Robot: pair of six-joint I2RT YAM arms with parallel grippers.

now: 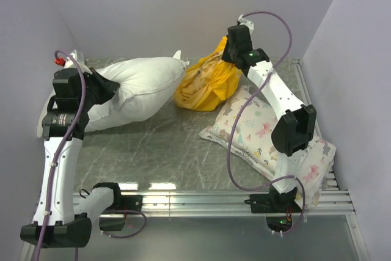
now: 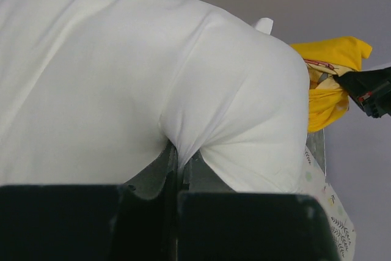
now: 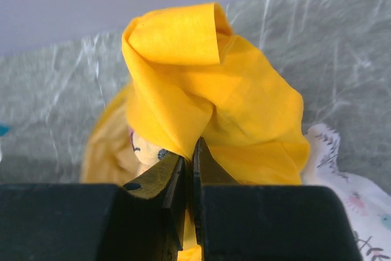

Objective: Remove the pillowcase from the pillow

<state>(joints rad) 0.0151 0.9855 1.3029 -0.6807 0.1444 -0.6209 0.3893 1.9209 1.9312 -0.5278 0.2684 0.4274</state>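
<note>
Top view: light is even and diffuse, coming from overhead, and shadows are soft. I get two white glare patches on the glossy desk (image 1: pixel 171 145) at its near edge, by the aluminium rail (image 1: pixel 214 200). There's a faint shadow under the white pillow (image 1: pixel 137 90) and a lavender cast on the walls.

Left wrist: pillow cloth is near clipping at upper left, but I can still read the folds. The left pincer (image 2: pixel 178 160) is crushed to black with barely any detail.

Right wrist: yellow pillowcase (image 3: pixel 201 90) is saturated and in focus. The right pincer (image 3: pixel 189 157) is the same black block. Desk veining behind it looks smeared and soft on the left side.
</note>
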